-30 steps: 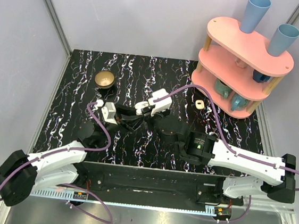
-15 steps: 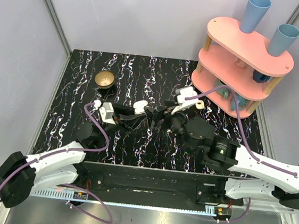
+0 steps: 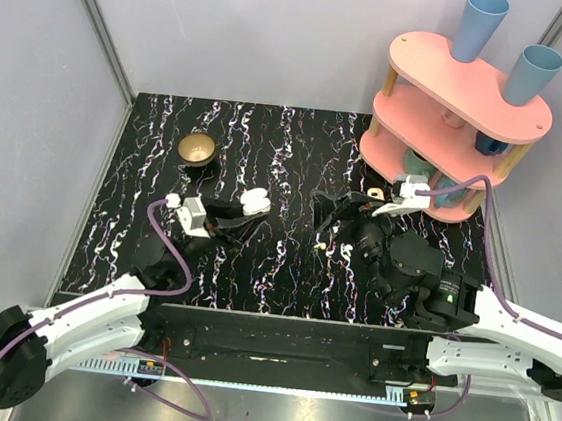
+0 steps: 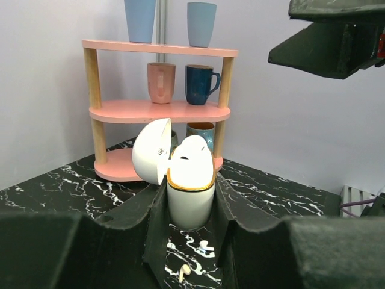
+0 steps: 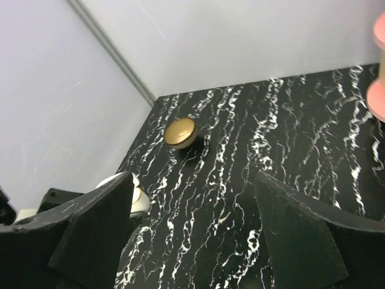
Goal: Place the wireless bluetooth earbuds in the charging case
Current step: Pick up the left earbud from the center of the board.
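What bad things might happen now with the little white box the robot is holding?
1. The charging case stands upright, lid open, clamped in the left gripper. A white bud seems to poke above its rim, so a tilt might spill it.
2. A loose earbud lies on the marbled table below, easy to confuse with the white streaks. The open, empty right gripper might miss or flick it.

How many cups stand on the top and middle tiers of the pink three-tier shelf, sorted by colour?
light blue tall tumblers: 2
pink handled mug: 1
dark blue handled mug: 1
Total: 4
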Motion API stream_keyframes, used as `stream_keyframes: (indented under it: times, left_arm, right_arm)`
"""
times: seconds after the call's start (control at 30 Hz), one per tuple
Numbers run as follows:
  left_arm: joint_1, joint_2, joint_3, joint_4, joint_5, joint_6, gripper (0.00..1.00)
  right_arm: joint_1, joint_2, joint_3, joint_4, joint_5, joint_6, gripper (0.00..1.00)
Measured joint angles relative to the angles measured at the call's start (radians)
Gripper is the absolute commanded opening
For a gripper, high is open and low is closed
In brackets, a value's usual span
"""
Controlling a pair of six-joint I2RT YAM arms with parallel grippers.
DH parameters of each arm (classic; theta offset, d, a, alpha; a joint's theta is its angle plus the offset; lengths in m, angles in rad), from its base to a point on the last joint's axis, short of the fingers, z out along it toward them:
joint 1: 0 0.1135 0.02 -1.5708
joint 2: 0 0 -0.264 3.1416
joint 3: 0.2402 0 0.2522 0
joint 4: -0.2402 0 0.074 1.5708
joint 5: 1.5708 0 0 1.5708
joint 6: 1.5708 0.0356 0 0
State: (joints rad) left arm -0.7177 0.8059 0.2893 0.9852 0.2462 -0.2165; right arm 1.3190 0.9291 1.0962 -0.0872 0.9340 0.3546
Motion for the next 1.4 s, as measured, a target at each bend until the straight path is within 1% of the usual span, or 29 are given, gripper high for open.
stream_keyframes:
  times: [0.17,0.33,0.47,0.57,0.63,0.73,0.83,0.97,1.1,1.27,1.33,1.4]
  left_arm:
    - [0.0,-0.042,0.019,-0.088,-0.018,0.038,0.0]
    - [0.0,-0.042,0.083,-0.148,-0.023,0.06,0.0]
    - [0.0,-0.01,0.163,-0.185,-0.026,0.071,0.0]
    - [0.0,0.01,0.205,-0.195,-0.035,0.068,0.0]
    - [0.0,0.008,0.207,-0.189,-0.046,0.05,0.0]
    - [0.0,0.002,0.198,-0.172,-0.052,0.025,0.0]
    - [0.0,-0.04,0.154,-0.175,-0.054,0.021,0.0]
    - [0.0,-0.11,0.07,-0.171,-0.071,0.023,0.0]
    - [0.0,-0.164,0.011,-0.196,-0.098,0.026,0.0]
    - [0.0,-0.196,-0.011,-0.208,-0.105,0.026,0.0]
    - [0.0,-0.204,-0.015,-0.211,-0.105,0.026,0.0]
    - [0.0,-0.215,-0.018,-0.217,-0.106,0.028,0.0]
  right_arm:
    - [-0.05,-0.031,0.005,-0.136,0.053,0.125,0.89]
    - [-0.149,-0.101,0.016,-0.239,0.052,0.217,0.89]
    - [-0.25,-0.07,0.1,-0.301,0.042,0.243,0.9]
    - [-0.365,0.003,0.189,-0.342,-0.014,0.276,0.91]
    - [-0.451,0.029,0.201,-0.372,-0.059,0.313,0.91]
    - [-0.582,0.025,0.141,-0.426,-0.171,0.368,0.89]
    - [-0.655,0.011,0.077,-0.466,-0.284,0.407,0.89]
    - [-0.68,0.043,0.032,-0.498,-0.39,0.43,0.9]
    - [-0.684,0.125,0.011,-0.522,-0.457,0.449,0.9]
    - [-0.689,0.211,-0.027,-0.546,-0.496,0.468,0.87]
    - [-0.691,0.236,-0.036,-0.547,-0.514,0.472,0.87]
    - [-0.692,0.26,-0.037,-0.547,-0.533,0.473,0.89]
